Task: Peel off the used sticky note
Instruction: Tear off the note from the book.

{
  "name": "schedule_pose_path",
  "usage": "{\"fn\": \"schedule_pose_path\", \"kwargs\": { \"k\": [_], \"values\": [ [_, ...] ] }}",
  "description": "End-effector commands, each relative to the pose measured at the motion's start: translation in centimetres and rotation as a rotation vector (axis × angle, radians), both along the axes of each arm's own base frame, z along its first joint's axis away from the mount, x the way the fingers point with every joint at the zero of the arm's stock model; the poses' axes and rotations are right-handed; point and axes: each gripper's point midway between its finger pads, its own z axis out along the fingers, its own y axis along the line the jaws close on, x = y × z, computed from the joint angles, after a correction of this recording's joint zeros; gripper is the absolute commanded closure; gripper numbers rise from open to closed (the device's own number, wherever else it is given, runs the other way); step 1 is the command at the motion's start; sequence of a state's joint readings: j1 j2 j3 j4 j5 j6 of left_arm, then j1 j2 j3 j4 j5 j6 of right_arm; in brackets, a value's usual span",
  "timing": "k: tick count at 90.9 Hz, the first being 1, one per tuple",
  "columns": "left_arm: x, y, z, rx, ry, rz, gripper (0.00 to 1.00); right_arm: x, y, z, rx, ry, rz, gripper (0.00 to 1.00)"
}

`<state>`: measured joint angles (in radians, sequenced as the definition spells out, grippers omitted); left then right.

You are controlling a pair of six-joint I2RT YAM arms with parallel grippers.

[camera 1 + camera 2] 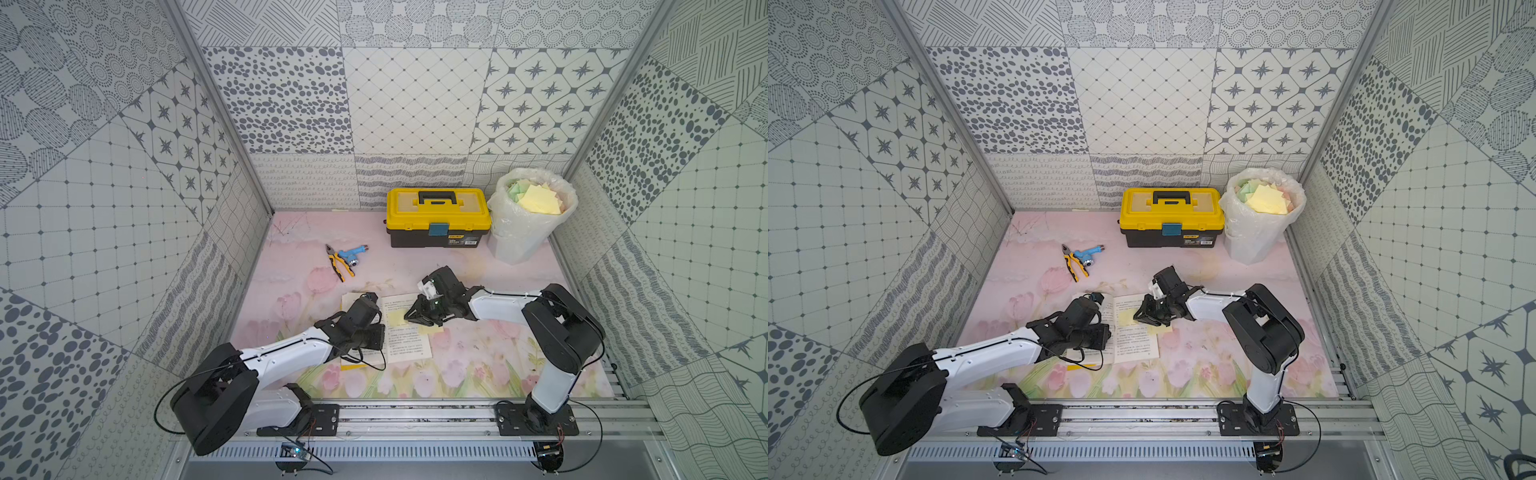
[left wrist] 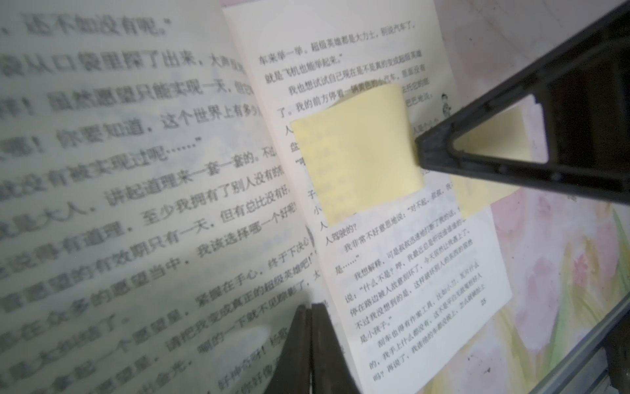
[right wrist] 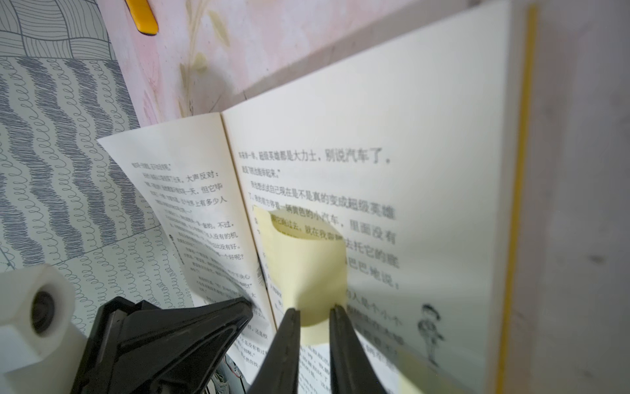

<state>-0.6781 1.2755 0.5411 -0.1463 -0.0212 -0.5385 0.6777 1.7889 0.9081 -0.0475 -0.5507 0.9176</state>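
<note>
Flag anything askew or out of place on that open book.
The sticky note on the right page is curled up off the paper, between the open fingertips of the right gripper. A second yellow note overhangs the page's outer edge.

A robot test booth, that's what this was! Patterned panels (image 1: 415, 99) walled it in, robot arms (image 1: 286, 353) stood bolted to an aluminium rail (image 1: 415, 417), and a floral mat (image 1: 457, 365) carried staged props: toolbox (image 1: 436, 216), lined bin (image 1: 523, 245).

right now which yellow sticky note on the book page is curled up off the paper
The mid-page sticky note, between the right gripper's open fingertips, curls upward. The other note lies flat, overhanging the edge of the page.
</note>
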Motion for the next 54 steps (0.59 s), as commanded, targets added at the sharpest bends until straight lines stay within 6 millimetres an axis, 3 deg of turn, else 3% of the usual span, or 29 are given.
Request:
{"fn": "schedule_pose_path", "kwargs": {
  "k": [1, 16, 19, 26, 32, 38, 54],
  "values": [
    [-0.8, 0.9, -1.0, 0.060, 0.036, -0.018, 0.93, 0.5, 1.1, 0.5, 0.033, -0.021, 0.014, 0.88],
    [-0.7, 0.8, -1.0, 0.059, 0.036, -0.020, 0.93, 0.5, 1.5, 0.6, 0.035, -0.022, 0.023, 0.95],
    [-0.8, 0.8, -1.0, 0.059, 0.038, -0.020, 0.93, 0.4, 1.5, 0.5, 0.030, -0.019, 0.024, 0.91],
    [-0.8, 0.8, -1.0, 0.060, 0.037, -0.019, 0.93, 0.4, 1.1, 0.4, -0.008, -0.028, 0.024, 0.68],
    [-0.8, 0.9, -1.0, 0.060, 0.038, -0.019, 0.93, 0.4, 0.4, 0.3, -0.058, -0.043, 0.021, 0.55],
    [-0.8, 0.9, -1.0, 0.061, 0.037, -0.020, 0.93, 0.6, -0.4, 0.3, -0.106, -0.068, 0.015, 0.49],
    [-0.7, 0.8, -0.9, 0.059, 0.035, -0.021, 0.93, 0.7, -1.2, 0.5, -0.142, -0.089, 0.014, 0.44]
  ]
}}
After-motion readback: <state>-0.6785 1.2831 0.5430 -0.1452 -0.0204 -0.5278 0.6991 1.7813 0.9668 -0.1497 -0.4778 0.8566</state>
